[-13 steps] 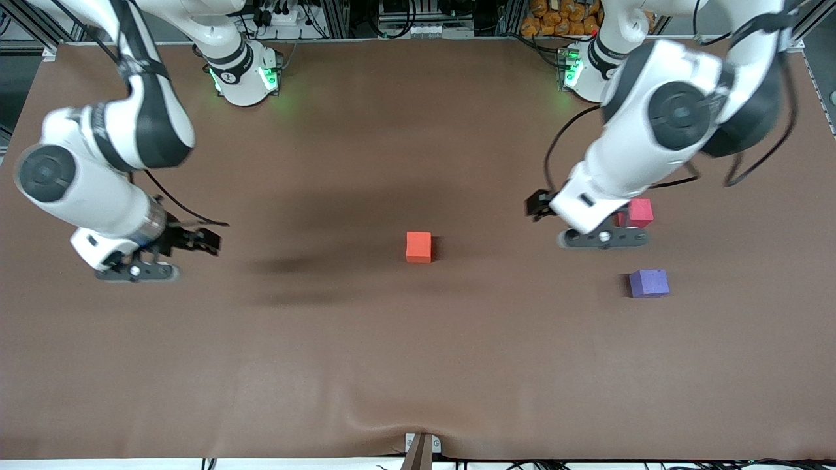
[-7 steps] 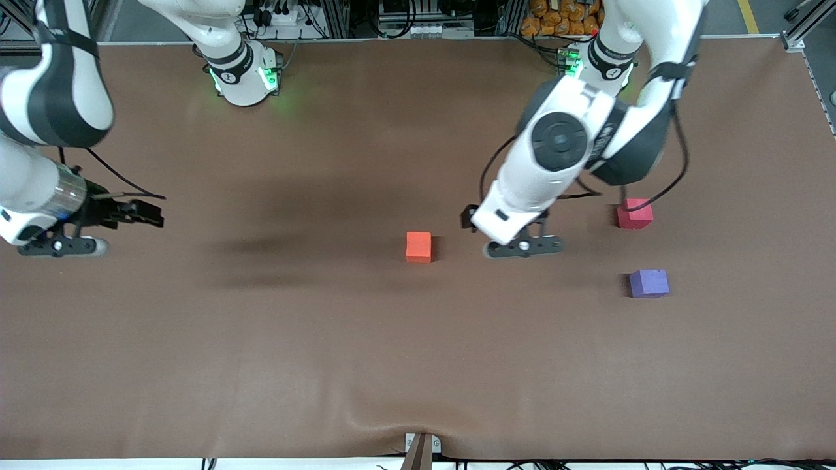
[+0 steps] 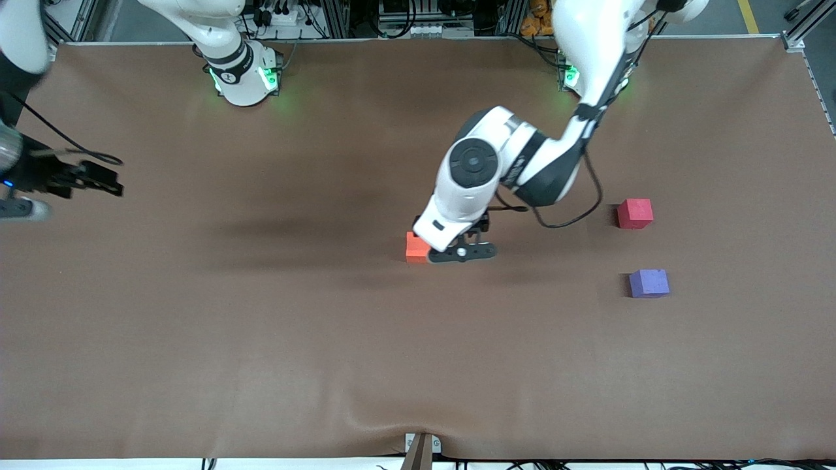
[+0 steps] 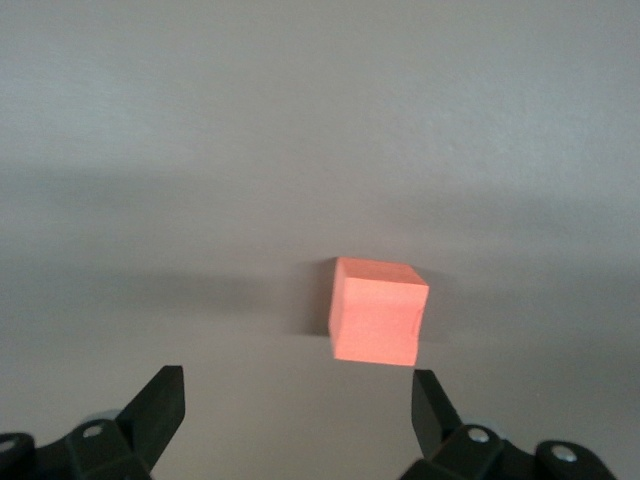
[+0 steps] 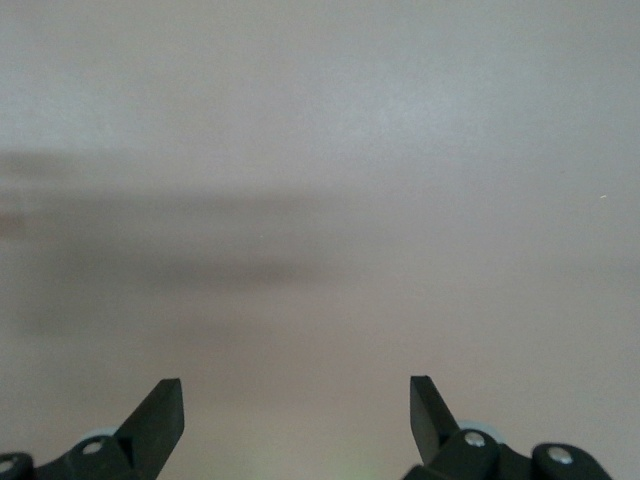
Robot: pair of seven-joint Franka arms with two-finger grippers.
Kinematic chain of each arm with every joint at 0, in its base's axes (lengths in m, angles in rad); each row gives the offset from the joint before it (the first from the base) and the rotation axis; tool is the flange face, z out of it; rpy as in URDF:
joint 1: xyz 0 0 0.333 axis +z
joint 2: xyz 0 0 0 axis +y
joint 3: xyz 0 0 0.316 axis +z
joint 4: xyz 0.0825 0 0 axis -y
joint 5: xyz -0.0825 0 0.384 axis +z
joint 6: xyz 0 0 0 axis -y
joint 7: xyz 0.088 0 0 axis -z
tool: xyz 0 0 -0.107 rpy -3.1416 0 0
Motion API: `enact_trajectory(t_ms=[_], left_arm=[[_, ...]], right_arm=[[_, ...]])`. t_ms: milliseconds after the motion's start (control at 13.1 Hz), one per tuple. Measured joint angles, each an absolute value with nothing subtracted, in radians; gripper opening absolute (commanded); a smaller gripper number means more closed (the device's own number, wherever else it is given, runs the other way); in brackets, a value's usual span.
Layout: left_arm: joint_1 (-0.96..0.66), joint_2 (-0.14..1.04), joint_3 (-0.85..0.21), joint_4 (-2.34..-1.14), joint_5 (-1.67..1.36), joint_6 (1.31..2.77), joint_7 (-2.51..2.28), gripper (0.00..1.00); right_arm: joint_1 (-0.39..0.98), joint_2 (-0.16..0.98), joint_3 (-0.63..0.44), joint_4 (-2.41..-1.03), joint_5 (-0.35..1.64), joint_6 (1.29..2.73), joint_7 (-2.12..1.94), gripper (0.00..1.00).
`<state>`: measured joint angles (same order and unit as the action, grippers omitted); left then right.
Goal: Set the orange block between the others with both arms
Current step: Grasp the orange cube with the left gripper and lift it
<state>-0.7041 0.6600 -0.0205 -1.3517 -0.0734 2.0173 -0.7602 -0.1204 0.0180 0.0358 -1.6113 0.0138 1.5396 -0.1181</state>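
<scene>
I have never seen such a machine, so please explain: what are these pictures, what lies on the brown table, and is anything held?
Two white robot arms work at a brown table. One picture looks down from a high camera facing them; the other two come from cameras on the wrists. Three foam cubes lie on the table: the orange block, the pinkish-red cube and the purple cube. The left gripper hangs open over the orange block, holding nothing. The right gripper, also open and empty, is over bare table at the right arm's end.

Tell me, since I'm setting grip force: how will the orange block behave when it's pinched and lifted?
The orange block looks matte and foam-like, so probably light and slightly squashy. Its flat faces and square shape suggest it won't roll. The open left gripper spans wider than it, so the pinch should seat easily.
</scene>
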Motion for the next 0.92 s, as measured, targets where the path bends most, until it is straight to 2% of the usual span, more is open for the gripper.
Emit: enact_trajectory(t_ms=[229,687,916], left_arm=[[-0.771,0.734,-0.003,-1.336,-0.073,2.103,-0.827,1.00],[-0.784,0.813,0.002,-1.333,-0.073,2.148,-0.835,1.00],[-0.786,0.837,0.001,-1.332,-0.073,2.200,-0.862,1.00]], right_arm=[[-0.084,-0.008,0.004,-1.495,0.014,1.456,-0.119,1.00],[-0.090,0.005,-0.137,-1.574,0.063,1.423,-0.123,1.00],[-0.086,-0.001,-0.106,-1.574,0.064,1.423,-0.064,1.00]])
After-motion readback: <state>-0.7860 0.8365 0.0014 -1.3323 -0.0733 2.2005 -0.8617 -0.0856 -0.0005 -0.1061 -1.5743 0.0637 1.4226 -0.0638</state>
